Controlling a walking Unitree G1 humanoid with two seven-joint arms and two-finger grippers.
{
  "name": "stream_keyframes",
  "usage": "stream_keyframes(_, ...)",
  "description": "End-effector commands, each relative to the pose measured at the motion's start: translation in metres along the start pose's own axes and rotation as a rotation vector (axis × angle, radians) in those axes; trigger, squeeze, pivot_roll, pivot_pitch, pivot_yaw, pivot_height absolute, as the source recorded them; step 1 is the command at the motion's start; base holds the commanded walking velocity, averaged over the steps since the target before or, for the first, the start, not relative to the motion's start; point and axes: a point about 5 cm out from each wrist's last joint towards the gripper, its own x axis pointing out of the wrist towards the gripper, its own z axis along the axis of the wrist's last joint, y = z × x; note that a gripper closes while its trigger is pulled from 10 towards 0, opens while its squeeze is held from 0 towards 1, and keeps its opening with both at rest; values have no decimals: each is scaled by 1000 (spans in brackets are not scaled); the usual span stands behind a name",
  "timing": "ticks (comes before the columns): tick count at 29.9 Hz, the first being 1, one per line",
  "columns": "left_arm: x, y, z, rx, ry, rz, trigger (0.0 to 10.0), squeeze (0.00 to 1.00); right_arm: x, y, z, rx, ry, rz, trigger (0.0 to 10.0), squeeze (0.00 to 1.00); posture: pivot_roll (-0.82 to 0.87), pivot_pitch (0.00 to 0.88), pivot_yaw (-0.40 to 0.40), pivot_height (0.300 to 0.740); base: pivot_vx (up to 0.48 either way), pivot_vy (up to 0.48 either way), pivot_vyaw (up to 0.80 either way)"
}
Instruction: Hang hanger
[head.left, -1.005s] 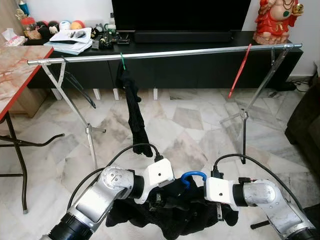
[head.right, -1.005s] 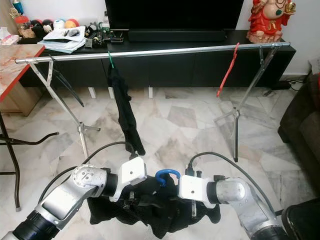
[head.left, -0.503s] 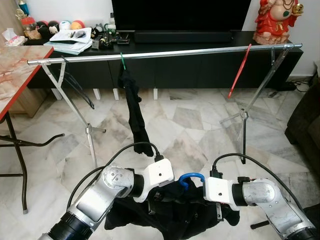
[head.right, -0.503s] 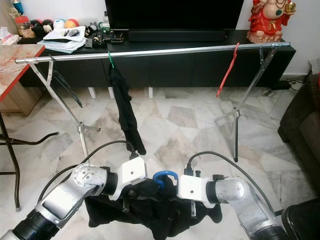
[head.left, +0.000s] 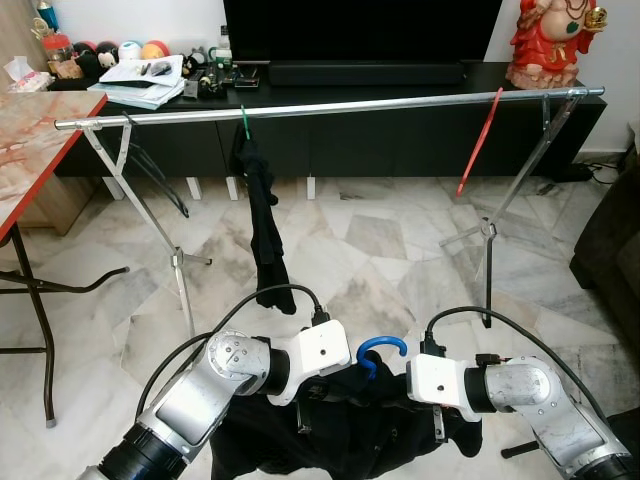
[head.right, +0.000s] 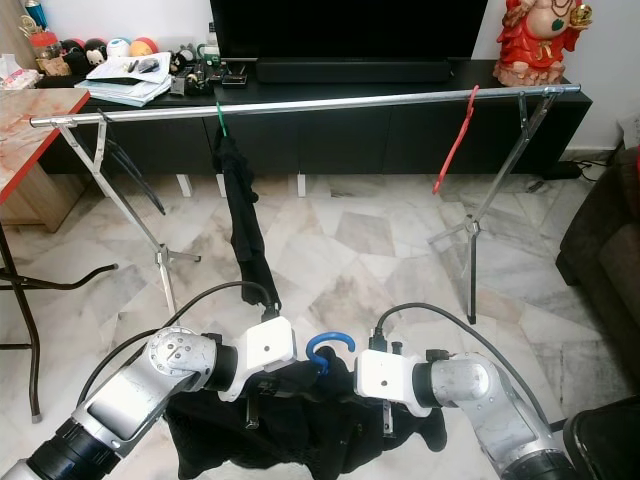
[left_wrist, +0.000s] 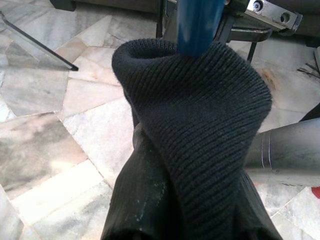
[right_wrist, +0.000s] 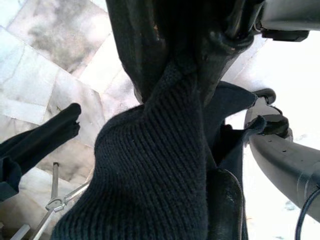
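so both arms are low down in front of the clothes rail (head.left: 330, 105), well short of it, with a blue hanger (head.left: 380, 349) between them and a black knit sweater (head.left: 350, 445) draped on it. only the hanger's hook pokes up out of the fabric, right between the two white wrist housings. left gripper (head.left: 325, 392) and right gripper (head.left: 395, 395) are both buried in the sweater, so i honestly cannot tell if either pincer is clamped or loose. the left wrist cam has the ribbed collar (left_wrist: 200, 115) bunched round the blue hanger neck (left_wrist: 199, 22); the right wrist cam is mostly dark knit (right_wrist: 150, 170) over marble floor (right_wrist: 40, 75). on the rail itself there's a black garment (head.left: 262, 215) hanging from a green hanger (head.left: 244, 120) toward its left end, and a bare red hanger (head.left: 480, 140) toward its right end.
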Motion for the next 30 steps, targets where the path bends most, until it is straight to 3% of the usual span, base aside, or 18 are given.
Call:
stream_keyframes(1,7,-9,2,-15,-24,-42,0,0,-7,-18,13,-28,-47,-115,10000,0,-88,116,25,740,0,0,0)
stream_keyframes(3,7,-9,2,-17,-25,-42,0,0,-7,-19,12,-28,-41,-118,10000,0,-87,117,24,740,0,0,0)
stream_keyframes(4,6,-9,2,-16,-24,-42,0,0,-7,-18,10,-19,-37,-118,10000,102,-87,117,24,740,0,0,0)
stream_keyframes(5,6,-8,2,-16,-25,-42,0,0,-7,-18,10,-16,-41,-112,10000,820,-87,117,24,740,0,0,0)
stream_keyframes(6,6,-8,2,-17,-25,-42,0,0,-7,-18,10,-16,-42,-110,10000,820,-87,117,24,740,0,0,0)
stream_keyframes(7,6,-8,2,-19,-26,-40,0,0,-7,-17,10,-11,-42,-104,10000,1000,-87,116,24,740,0,0,0)
stream_keyframes(18,3,-2,-4,-39,-14,17,0,0,-10,-10,9,-26,-24,-37,10000,1000,-94,109,24,740,0,0,0)
stream_keyframes(30,-10,15,-21,-82,24,192,0,0,-14,-7,6,-35,10,-7,10000,1000,-104,99,29,740,0,0,0)
